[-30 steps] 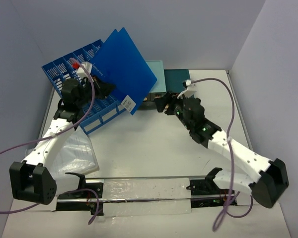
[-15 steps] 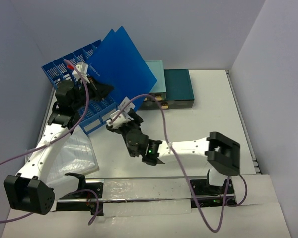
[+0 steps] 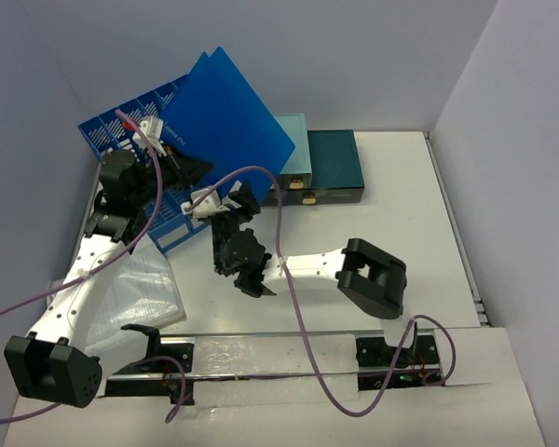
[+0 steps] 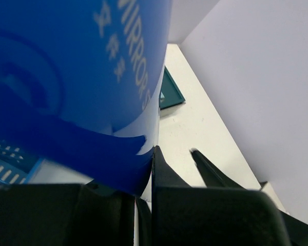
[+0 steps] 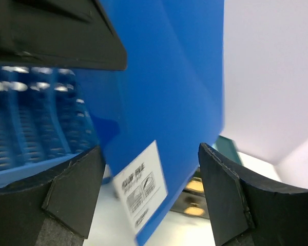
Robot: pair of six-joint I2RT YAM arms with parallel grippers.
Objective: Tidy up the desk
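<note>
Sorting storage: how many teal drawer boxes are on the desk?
2: a light teal box partly behind the blue folder, a darker teal box right of it. The folder may hide more.

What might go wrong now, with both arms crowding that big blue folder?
1. The blue folder stands tilted over the blue file rack, held by the left gripper. Only its edge is gripped, so it may slip.
2. The open right gripper is close to the folder's labelled corner and might knock it out of place.
</note>
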